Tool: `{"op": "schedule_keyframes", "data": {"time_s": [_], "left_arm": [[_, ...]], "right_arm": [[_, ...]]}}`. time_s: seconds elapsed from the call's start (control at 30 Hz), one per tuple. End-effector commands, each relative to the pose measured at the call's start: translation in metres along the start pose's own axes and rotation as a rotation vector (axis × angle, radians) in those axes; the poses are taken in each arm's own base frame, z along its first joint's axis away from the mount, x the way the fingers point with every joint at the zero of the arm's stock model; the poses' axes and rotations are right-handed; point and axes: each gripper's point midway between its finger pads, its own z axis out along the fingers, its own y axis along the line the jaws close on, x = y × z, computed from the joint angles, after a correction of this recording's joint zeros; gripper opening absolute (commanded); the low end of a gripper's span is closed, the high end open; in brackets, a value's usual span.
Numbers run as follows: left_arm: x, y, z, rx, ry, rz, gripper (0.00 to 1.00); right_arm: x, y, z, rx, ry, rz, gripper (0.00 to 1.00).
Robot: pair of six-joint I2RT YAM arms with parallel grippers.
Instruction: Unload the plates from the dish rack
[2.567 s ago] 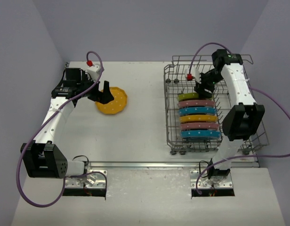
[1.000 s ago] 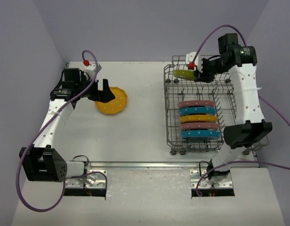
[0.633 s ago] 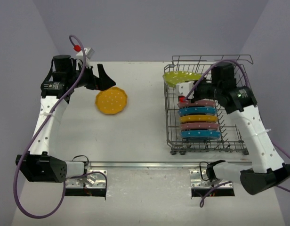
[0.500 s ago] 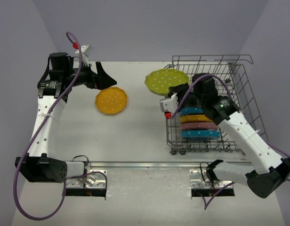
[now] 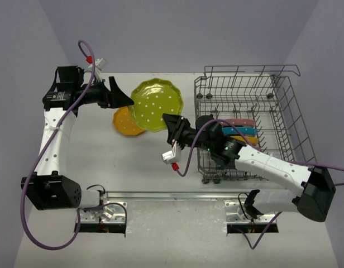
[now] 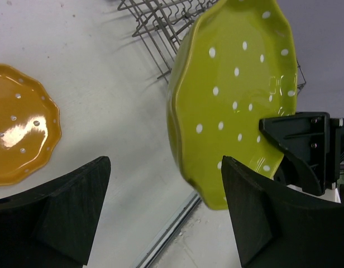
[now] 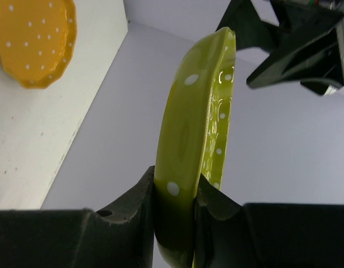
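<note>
My right gripper (image 5: 171, 125) is shut on the rim of a lime green plate (image 5: 157, 104) and holds it in the air over the middle of the table, left of the dish rack (image 5: 250, 79). In the right wrist view both pads pinch the green plate's (image 7: 197, 111) edge at my right gripper (image 7: 175, 180). My left gripper (image 5: 123, 96) is open at the plate's left side. In the left wrist view the green plate's (image 6: 233, 95) lower edge lies between the left fingers, close to the right finger (image 6: 261, 218). An orange plate (image 5: 123, 125) lies flat on the table, partly under the green one.
Pink (image 5: 240, 121), blue and yellow plates stand on edge in the rack's near half, partly hidden by my right arm. The rack's far half holds only tines. The back wall stands just behind the table.
The right arm has lifted the green plate out of the rack and swung it left over the table. The left gripper has risen from the orange plate to meet it, its jaws narrowing slightly.
</note>
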Motion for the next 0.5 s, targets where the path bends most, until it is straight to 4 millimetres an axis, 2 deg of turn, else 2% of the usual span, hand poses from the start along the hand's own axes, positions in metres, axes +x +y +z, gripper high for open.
{"op": "schedule_keyframes", "data": {"time_s": [0.0,0.07,0.17,0.27,0.47], "left_arm": [[-0.001,-0.003,-0.001,0.029,-0.001,0.044,0.77],[0.003,0.002,0.001,0.027,0.005,0.063,0.71],[0.011,0.010,0.005,0.016,0.022,0.049,0.60],[0.021,0.015,0.009,0.035,0.049,0.035,0.54],[0.041,0.004,0.016,0.205,0.109,-0.016,0.36]], "right_arm": [[0.002,-0.092,-0.022,0.313,0.076,-0.163,0.00],[-0.013,-0.084,-0.014,0.312,0.045,-0.176,0.00],[-0.019,-0.087,-0.009,0.335,0.043,-0.175,0.00],[-0.023,-0.089,-0.005,0.356,0.042,-0.171,0.00],[-0.020,-0.089,0.000,0.380,0.068,-0.167,0.00]]}}
